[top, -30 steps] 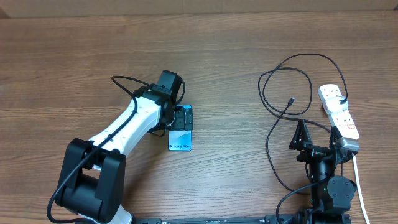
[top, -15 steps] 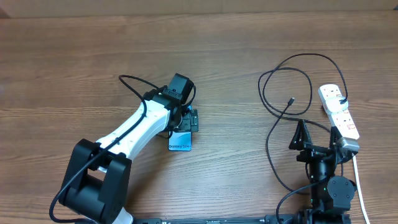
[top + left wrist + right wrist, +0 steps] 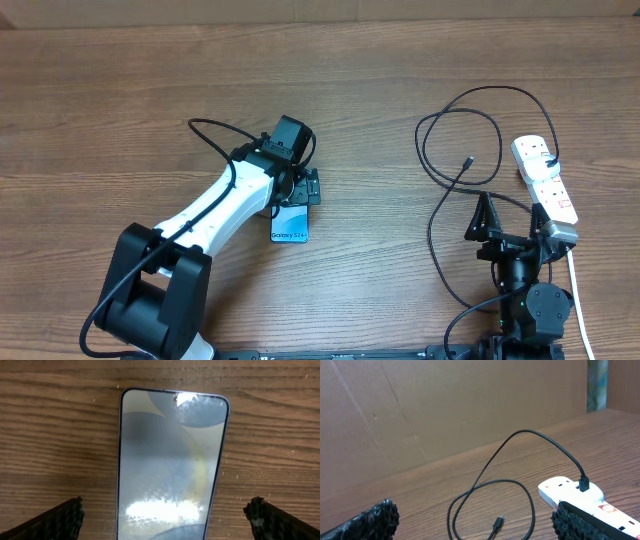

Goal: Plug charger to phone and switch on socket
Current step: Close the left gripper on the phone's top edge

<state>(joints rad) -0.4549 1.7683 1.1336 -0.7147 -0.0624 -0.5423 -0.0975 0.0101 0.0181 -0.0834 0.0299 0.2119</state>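
Observation:
The phone (image 3: 290, 225) lies flat on the wooden table, its blue screen end with "Galaxy S24+" text showing below my left gripper (image 3: 303, 190). In the left wrist view the phone (image 3: 170, 460) lies between my open fingers (image 3: 167, 517), which straddle it without touching. The charger (image 3: 470, 160), a thin black looped cable, lies at the right with its free plug tip on the table; its other end sits in the socket (image 3: 545, 178), a white power strip. My right gripper (image 3: 512, 222) is open and empty, near the table's front edge. In the right wrist view the cable tip (image 3: 497, 522) and the socket (image 3: 570, 492) show.
A thick white cord (image 3: 578, 295) runs from the power strip toward the front right. A brown cardboard wall (image 3: 445, 405) stands behind the table. Bare wood lies between the phone and the cable loops.
My left gripper moved right and slightly down over the phone's upper end between one second ago and half a second ago, then held still. The right arm has not moved.

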